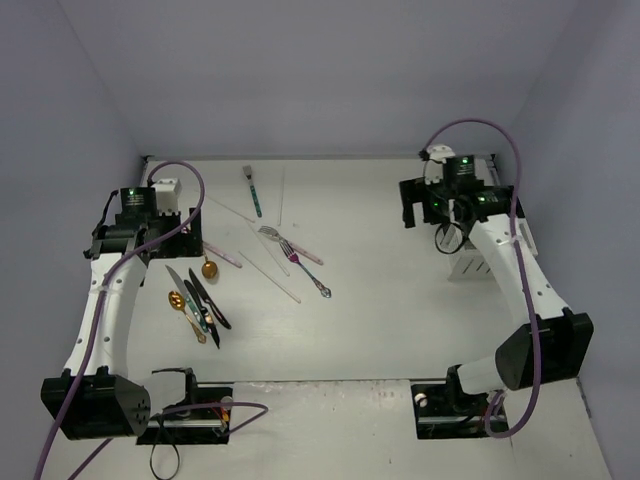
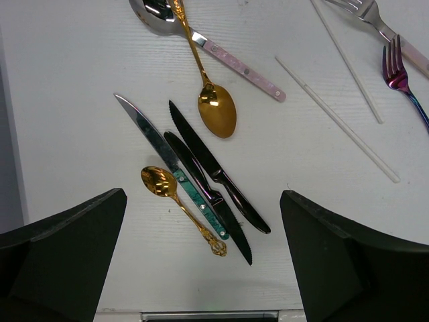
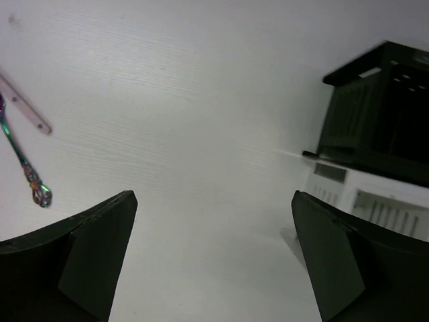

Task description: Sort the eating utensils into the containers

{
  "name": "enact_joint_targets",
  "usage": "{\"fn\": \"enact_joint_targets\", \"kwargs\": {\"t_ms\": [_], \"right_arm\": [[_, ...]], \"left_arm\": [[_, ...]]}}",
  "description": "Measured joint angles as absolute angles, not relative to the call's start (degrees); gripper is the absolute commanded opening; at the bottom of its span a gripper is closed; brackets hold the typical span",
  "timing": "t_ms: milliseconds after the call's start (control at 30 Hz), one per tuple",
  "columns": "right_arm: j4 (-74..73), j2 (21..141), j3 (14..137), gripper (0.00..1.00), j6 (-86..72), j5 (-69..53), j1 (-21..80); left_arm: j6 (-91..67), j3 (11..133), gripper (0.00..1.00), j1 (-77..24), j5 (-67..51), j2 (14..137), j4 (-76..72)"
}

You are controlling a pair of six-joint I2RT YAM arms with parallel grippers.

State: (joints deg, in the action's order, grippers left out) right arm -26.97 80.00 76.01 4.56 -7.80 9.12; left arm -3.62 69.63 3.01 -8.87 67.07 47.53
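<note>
The eating utensils lie spread over the left half of the white table point(image 1: 400, 300). Two black knives point(image 2: 218, 174), a teal-handled knife point(image 2: 167, 161) and two gold spoons point(image 2: 218, 111) lie just ahead of my left gripper point(image 2: 201, 255), which hangs open above them holding nothing. Forks point(image 1: 290, 248) and thin pale sticks point(image 1: 270, 262) lie toward the middle. Another teal-handled piece point(image 1: 252, 192) lies further back. The containers, one black point(image 3: 385, 114) and one white point(image 3: 375, 201), stand joined at the right. My right gripper point(image 3: 214, 255) hangs open and empty over bare table left of them.
A small white block sits on top of the left gripper. Black base plates point(image 1: 190, 410) with cables sit at the near edge. Grey walls close in the table on three sides.
</note>
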Motion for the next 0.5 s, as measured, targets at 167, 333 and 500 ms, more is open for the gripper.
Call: {"fn": "enact_joint_targets", "kwargs": {"t_ms": [167, 333, 500], "right_arm": [[-27.21, 89.51, 82.41, 0.88, 4.85, -6.74, 20.71], [-29.51, 102.42, 91.48, 0.7, 5.06, -7.54, 28.92], [-31.67, 111.91, 96.17, 0.52, 5.1, -8.93, 35.22]], "left_arm": [[-3.72, 69.63, 0.97, 3.01, -6.86, 67.07, 47.53], [-4.42, 69.63, 0.97, 3.01, -4.19, 67.07, 47.51], [-4.95, 69.56, 0.97, 3.01, -1.38, 67.07, 47.51]]}}
